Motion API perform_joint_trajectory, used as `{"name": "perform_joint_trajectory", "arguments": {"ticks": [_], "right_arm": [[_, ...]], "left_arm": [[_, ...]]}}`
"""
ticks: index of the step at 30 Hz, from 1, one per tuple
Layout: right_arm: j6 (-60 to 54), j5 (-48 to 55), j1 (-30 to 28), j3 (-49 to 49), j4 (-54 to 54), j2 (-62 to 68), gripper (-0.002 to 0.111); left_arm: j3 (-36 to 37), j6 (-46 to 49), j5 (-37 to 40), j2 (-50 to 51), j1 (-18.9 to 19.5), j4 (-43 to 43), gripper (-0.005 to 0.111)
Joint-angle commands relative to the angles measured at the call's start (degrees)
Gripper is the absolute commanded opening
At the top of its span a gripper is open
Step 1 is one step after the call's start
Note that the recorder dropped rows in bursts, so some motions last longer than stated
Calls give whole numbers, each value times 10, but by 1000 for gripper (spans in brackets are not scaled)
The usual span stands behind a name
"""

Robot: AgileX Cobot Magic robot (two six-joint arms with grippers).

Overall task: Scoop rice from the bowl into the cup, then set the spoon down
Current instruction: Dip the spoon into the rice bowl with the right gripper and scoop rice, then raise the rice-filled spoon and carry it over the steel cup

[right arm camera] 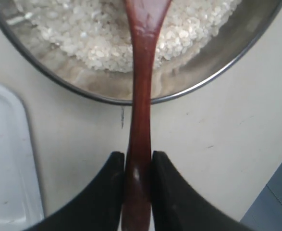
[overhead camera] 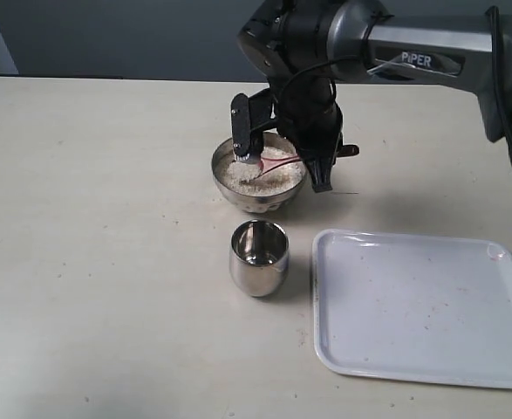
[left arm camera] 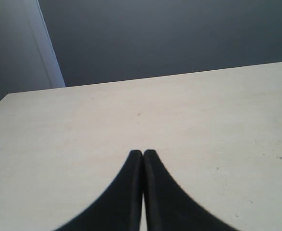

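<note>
Links of the right arm (overhead camera: 413, 52) enter from the upper right of the exterior frame, grey sleeve first, then black joints that bend down over the bowl (overhead camera: 218, 170) at upper centre. The right gripper (overhead camera: 319, 168) points down at the bowl's right rim, its 2 black fingers (right arm camera: 109, 192) clamped on the handle of the spoon (right arm camera: 141, 110), which runs from between them across the rim to the rice (overhead camera: 242, 177). The spoon's head lies on or in the pale heap; which, the pictures do not settle. The left gripper (left arm camera: 142, 153) shows only in its own wrist view, held nearly level well above bare tabletop, its 2 tips pressed together with nothing between them. The spoon's head is cut off by the upper edge of the right wrist frame, and in the exterior view a black block on the wrist covers part of it, so I cannot tell whether grains lie on it. The cup (overhead camera: 258, 255) stands upright just below the bowl, near it but apart; its mirror-like inside makes any contents hard to read. A white tray (overhead camera: 421, 305) with rounded corners fills the lower right, just beside the cup. The table (overhead camera: 107, 262) is a pale cream matte surface with small dark specks. Behind it runs a dark blue-grey wall, with a lighter panel at the far upper left.
</note>
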Motion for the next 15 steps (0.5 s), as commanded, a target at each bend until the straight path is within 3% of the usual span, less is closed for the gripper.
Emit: {"name": "perform_joint_trajectory", "arguments": {"ticks": [1, 15], "right_arm": [[-4, 2, -11, -3, 8, -10, -1], [-4, 2, -34, -3, 69, -33, -1]], "left_arm": [[-2, -4, -1, -3, -3, 0, 0], [-2, -4, -1, -3, -3, 0, 0]]}}
